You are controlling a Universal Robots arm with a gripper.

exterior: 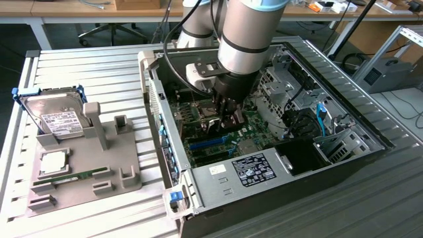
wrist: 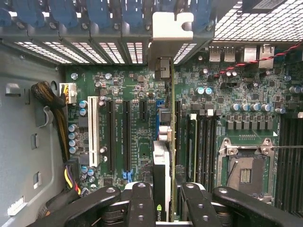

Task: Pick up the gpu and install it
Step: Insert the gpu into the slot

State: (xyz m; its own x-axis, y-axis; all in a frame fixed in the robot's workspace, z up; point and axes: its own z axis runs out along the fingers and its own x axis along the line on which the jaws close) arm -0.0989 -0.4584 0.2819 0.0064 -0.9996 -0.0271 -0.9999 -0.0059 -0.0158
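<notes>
Well, from the exterior view you had the arm [exterior: 248, 34] reaching straight down into the open computer case [exterior: 357, 119], which lay on its side on the slatted table [exterior: 86, 64]. The gripper [exterior: 228, 119] sat low over the motherboard [exterior: 258, 134], close to the blue slot [exterior: 210, 144]. What it carried was too dark to make out from that side. Well apart, on the exterior view's left, the grey tray [exterior: 112, 163] stood on the table. A hard drive [exterior: 58, 119] leaned in its upper corner, a square silvery chip [exterior: 53, 162] lay below that, and the narrow memory stick [exterior: 69, 177] lay just below the chip.

From the wrist view you could see the hold plainly. The gpu [wrist: 161, 165] stood on edge between the two black fingers [wrist: 142, 203], which were partway closed and pressed on its two faces. The card ran from the fingers up to its silvery bracket [wrist: 173, 26], and the bracket met the case's rear slot wall beside the blue clips [wrist: 94, 12]. The card stood over the board between the long black slots [wrist: 127, 137] and the memory slots [wrist: 203, 142], with the processor socket [wrist: 244, 172] further off on the memory side. A white slot [wrist: 93, 132] and a cable bundle [wrist: 52, 104] lay on the far side of the black slots. Whether the card's lower edge was seated in a slot, you could not tell.
</notes>
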